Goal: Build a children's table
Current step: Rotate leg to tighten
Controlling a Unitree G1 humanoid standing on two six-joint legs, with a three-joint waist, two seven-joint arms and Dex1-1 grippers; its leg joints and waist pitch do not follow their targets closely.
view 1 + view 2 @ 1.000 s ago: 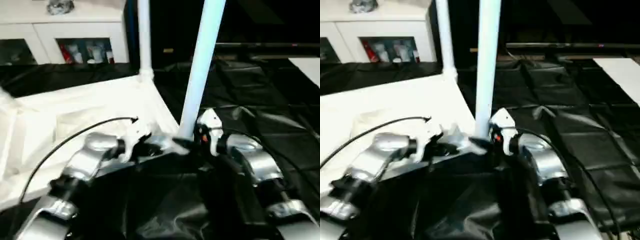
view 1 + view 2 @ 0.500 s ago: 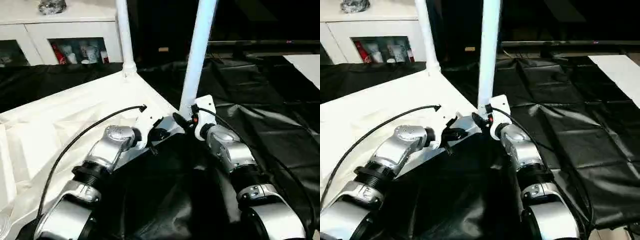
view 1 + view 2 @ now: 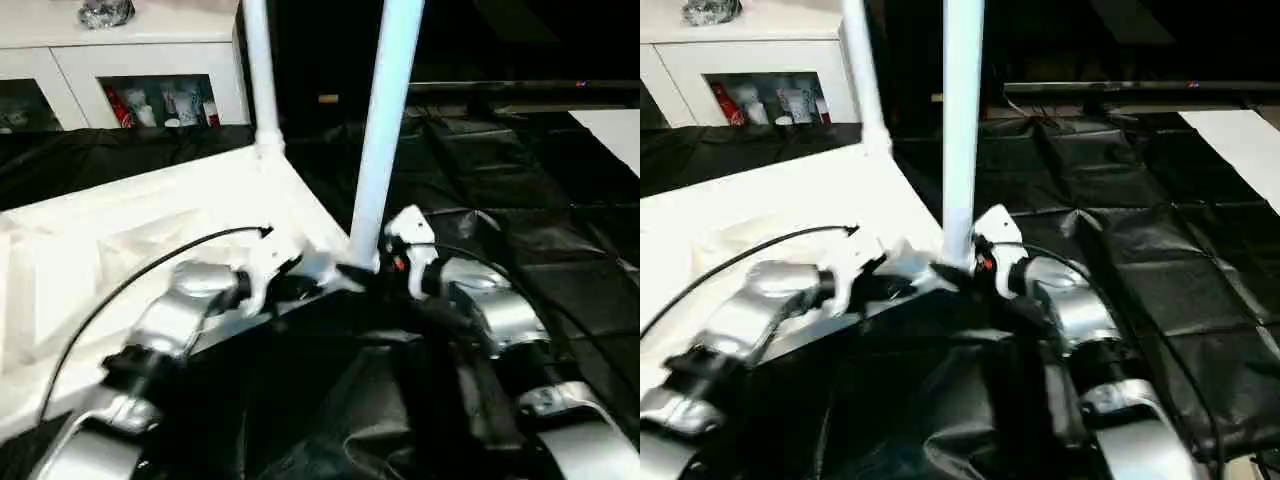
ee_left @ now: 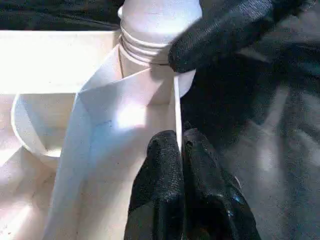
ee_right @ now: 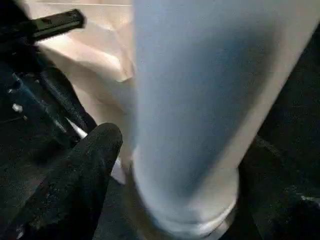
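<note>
no legible text, label, brand, number or sign appears on any surface. the items behind the glass doors of the white cabinet (image 3: pixel 150 70) show red and pale packaging, too small and blurred to read. the red mark on the right gripper's white housing (image 3: pixel 405 262), just beside the base of the near white tube leg (image 3: pixel 385 130), carries no readable characters.
</note>
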